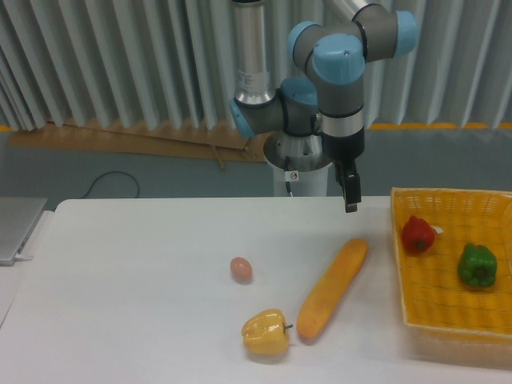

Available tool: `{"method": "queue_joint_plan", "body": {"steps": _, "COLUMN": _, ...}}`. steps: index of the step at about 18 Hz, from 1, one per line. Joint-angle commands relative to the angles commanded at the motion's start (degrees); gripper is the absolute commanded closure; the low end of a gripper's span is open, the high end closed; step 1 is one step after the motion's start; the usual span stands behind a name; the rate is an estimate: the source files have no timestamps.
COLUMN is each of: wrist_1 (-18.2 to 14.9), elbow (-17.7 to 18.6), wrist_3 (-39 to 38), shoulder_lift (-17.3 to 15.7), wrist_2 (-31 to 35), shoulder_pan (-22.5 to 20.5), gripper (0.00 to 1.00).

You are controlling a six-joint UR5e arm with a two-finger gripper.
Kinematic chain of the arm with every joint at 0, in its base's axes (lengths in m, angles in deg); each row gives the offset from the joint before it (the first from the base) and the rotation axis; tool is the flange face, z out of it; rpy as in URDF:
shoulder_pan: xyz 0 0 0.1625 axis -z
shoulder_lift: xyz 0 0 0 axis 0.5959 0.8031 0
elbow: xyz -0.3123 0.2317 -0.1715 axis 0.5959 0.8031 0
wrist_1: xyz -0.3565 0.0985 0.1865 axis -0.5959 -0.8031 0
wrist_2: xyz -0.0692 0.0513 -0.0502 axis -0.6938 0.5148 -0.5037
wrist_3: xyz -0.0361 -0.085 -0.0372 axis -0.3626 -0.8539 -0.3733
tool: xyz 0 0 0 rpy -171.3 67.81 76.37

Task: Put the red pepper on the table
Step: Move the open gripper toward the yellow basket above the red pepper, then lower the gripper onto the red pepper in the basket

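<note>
Camera view shows nothing done yet: the red pepper [417, 234] lies in the yellow basket [448, 320] at the table's [128, 304] right edge, while the gripper [350, 198] hangs empty above the far edge, its finger spread impossible to judge.

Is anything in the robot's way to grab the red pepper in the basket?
Nothing visible blocks it. The gripper hangs above the table, left of the basket. The red pepper lies uncovered; the green pepper sits apart.

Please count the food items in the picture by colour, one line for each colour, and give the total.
Red: 1, glossy red bell pepper in the yellow woven basket
Green: 1, green bell pepper, same basket
Yellow: 1, yellow bell pepper
Orange: 1, long orange bread loaf
Brown: 1, small brown egg
Total: 5
</note>
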Motion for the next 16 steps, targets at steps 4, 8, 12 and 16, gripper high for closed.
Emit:
{"method": "queue_joint_plan", "body": {"steps": 4, "wrist_1": 0.18, "elbow": -0.09, "wrist_3": 0.09, "shoulder_lift": 0.7, "wrist_2": 0.0, "shoulder_pan": -1.75, "gripper": 0.0}}
{"method": "queue_joint_plan", "body": {"steps": 8, "wrist_1": 1.75, "elbow": -0.09, "wrist_3": 4.73, "shoulder_lift": 3.16, "wrist_2": 0.61, "shoulder_pan": -5.7, "gripper": 0.0}}
{"method": "queue_joint_plan", "body": {"steps": 12, "wrist_1": 7.11, "elbow": 0.61, "wrist_3": 11.75, "shoulder_lift": 6.58, "wrist_2": 0.62, "shoulder_pan": -8.61, "gripper": 0.0}}
{"method": "queue_joint_plan", "body": {"steps": 16, "wrist_1": 7.65, "elbow": -0.35, "wrist_3": 8.04, "shoulder_lift": 8.61, "wrist_2": 0.09, "shoulder_pan": -9.4, "gripper": 0.0}}
